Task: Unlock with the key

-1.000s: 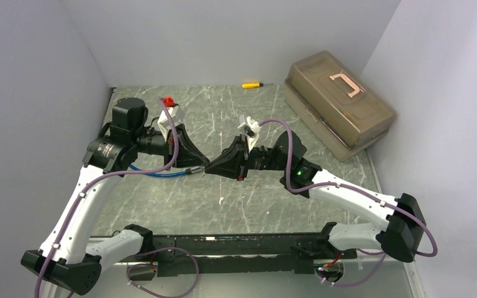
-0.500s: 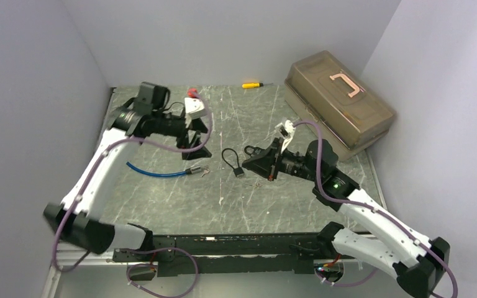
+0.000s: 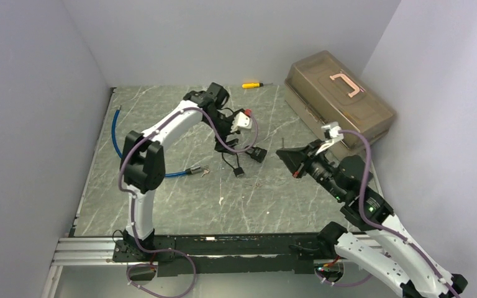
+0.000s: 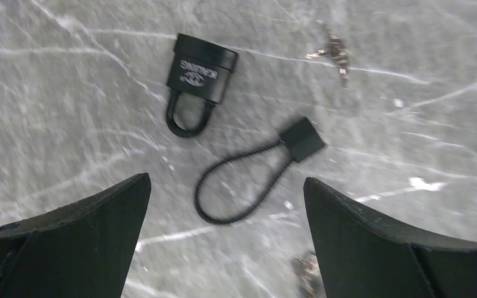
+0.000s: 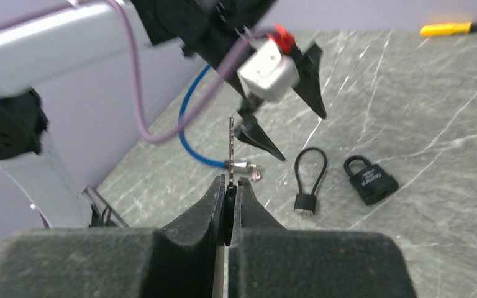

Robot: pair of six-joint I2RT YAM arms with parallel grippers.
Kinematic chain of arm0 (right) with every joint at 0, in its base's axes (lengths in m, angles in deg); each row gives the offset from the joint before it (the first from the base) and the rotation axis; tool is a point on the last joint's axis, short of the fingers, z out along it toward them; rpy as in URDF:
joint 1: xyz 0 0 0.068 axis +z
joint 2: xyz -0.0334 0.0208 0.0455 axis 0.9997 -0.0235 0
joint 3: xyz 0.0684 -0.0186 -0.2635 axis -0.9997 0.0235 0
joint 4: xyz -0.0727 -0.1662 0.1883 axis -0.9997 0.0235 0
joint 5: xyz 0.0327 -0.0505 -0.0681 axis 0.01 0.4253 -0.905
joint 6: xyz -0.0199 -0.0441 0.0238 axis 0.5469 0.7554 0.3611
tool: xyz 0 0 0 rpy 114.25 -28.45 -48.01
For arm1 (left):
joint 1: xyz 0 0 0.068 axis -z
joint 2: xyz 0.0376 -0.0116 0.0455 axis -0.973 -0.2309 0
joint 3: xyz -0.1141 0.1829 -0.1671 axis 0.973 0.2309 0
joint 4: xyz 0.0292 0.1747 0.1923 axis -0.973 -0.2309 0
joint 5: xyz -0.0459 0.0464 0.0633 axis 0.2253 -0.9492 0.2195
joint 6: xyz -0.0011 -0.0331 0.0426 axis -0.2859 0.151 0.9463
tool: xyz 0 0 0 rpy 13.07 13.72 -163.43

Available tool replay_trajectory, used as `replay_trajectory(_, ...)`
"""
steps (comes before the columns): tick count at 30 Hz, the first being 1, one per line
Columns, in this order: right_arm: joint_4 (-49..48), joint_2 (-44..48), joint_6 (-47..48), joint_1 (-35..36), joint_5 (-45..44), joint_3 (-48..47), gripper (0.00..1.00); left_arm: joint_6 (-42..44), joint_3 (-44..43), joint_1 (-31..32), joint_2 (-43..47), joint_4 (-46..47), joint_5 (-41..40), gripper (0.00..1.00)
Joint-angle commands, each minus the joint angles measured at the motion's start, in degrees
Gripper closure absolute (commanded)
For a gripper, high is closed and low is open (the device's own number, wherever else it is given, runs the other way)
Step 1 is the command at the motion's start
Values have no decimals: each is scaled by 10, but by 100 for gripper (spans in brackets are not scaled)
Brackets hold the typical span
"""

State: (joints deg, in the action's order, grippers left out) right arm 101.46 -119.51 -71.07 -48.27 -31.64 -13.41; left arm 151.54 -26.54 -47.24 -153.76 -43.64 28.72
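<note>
A black padlock (image 4: 202,68) lies flat on the table, shackle closed, and also shows in the overhead view (image 3: 258,154) and the right wrist view (image 5: 371,180). Beside it lies a black cable lock (image 4: 242,186). My left gripper (image 4: 227,205) hovers open over both locks, holding nothing; from above it is near the table's middle (image 3: 235,144). My right gripper (image 5: 228,181) is shut on the key (image 5: 230,149), whose blade sticks up from the fingertips. It is held off to the right of the locks (image 3: 282,154), apart from them.
A blue cable (image 3: 117,133) with a silver end (image 3: 194,169) lies on the left. Small loose keys (image 4: 334,49) lie near the padlock. A brown toolbox (image 3: 338,102) stands at the back right, with a yellow screwdriver (image 3: 251,85) by the far wall.
The left gripper opened, and its arm swung from the left to over the locks. The right arm pulled back to the right with the key. The padlock now lies on the table.
</note>
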Motion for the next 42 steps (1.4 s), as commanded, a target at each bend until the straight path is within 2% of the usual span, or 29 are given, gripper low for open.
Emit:
replay_trajectory(1, 4, 25, 8, -1, -58, -45, 100, 77, -43, 19, -55, 100, 0, 1)
replay_trajectory(5, 3, 32, 12, -1, -69, -56, 100, 103, -94, 35, -125, 132, -9, 1)
replay_trajectory(9, 1, 32, 14, -1, -69, -62, 100, 120, -150, 46, -185, 118, -4, 1)
replay_trajectory(14, 1, 25, 22, -1, -67, -71, 100, 163, -179, 59, -222, 98, -16, 1)
replay_trajectory(22, 2, 28, 29, 0, -71, -78, 100, 227, -188, 89, -247, 28, -47, 1)
replay_trajectory(30, 13, 41, 33, -1, -78, -83, 100, 222, -200, 105, -255, 10, -62, 1)
replay_trajectory(33, 12, 46, 35, -1, -79, -80, 100, 191, -198, 107, -243, 19, -68, 1)
replay_trajectory(42, 15, 57, 42, -1, -74, -77, 100, -45, -136, 113, -199, 148, -124, 1)
